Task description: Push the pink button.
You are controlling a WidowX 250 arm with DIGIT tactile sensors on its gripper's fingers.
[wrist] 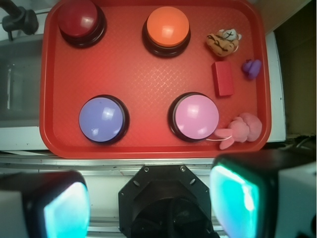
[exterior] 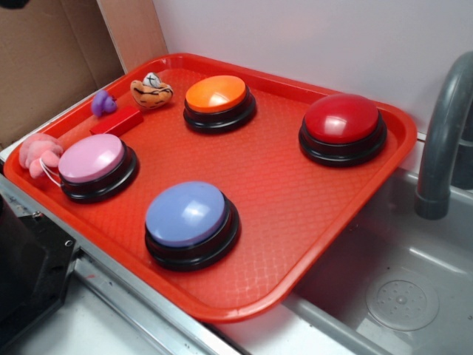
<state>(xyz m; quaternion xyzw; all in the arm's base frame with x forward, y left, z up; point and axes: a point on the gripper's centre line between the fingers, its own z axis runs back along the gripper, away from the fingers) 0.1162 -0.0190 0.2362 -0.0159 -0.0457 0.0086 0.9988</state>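
The pink button (exterior: 92,158) is a glossy light-pink dome on a black base at the left side of the red tray (exterior: 295,222). In the wrist view it (wrist: 196,116) sits at the tray's near right. My gripper (wrist: 151,198) is open and empty, high above the robot base, well short of the tray. Its two fingers, with teal pads (wrist: 235,201), stand wide apart at the bottom of the wrist view. The gripper does not show in the exterior view.
On the tray are also a lavender-blue button (exterior: 188,215), an orange button (exterior: 216,95), a red button (exterior: 342,119), a pink plush toy (exterior: 38,153), a red block (exterior: 117,120), a purple piece (exterior: 103,103) and a small tiger toy (exterior: 151,92). A grey faucet (exterior: 443,133) and sink stand at the right.
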